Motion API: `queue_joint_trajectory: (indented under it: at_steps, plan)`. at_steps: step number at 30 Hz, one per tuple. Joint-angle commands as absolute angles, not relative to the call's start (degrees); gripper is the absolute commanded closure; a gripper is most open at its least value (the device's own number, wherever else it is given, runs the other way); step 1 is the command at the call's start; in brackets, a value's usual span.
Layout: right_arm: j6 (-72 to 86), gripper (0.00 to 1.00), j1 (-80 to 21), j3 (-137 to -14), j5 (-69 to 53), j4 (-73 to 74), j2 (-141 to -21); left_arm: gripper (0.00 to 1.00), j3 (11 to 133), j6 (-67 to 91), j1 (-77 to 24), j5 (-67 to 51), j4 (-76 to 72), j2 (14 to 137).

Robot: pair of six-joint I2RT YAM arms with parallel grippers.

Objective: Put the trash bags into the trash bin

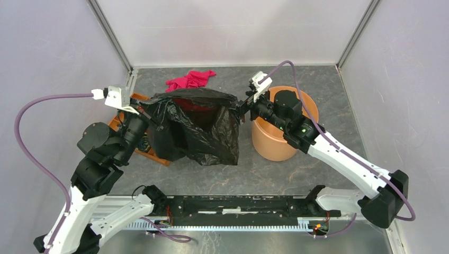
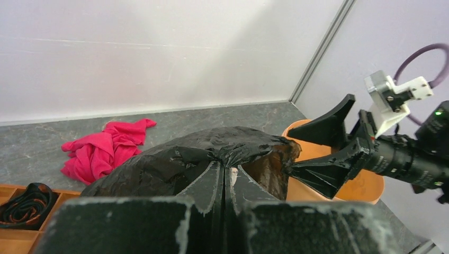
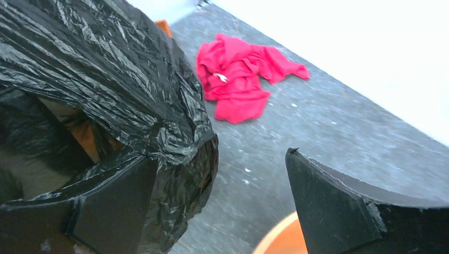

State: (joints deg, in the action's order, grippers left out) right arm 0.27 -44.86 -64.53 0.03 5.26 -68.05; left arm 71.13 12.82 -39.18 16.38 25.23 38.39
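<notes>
bag of creased glossy black film beside smooth round bin

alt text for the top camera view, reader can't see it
A large black trash bag hangs spread open, pinched by the shut left gripper, with the open right gripper at its right edge. An orange trash bin stands on the right, beside the bag; a pink-red cloth lies behind.
</notes>
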Motion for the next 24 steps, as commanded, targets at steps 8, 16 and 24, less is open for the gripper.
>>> queue_joint_trajectory:
  at_steps: [8,16,24]
  plan:
    - [28.21,0.02,-42.93,-58.74,-25.96,-35.24,-77.41,0.98,74.39,15.34,-39.10,18.20,24.70,36.75]
    - [20.68,0.02,-43.15,-65.58,-23.43,-18.33,-79.56,0.98,73.02,16.96,-39.10,19.21,24.79,36.88]
    - [3.63,0.02,-43.07,-65.89,-1.42,12.93,-67.16,0.98,70.64,16.22,-39.11,26.40,23.46,37.77]
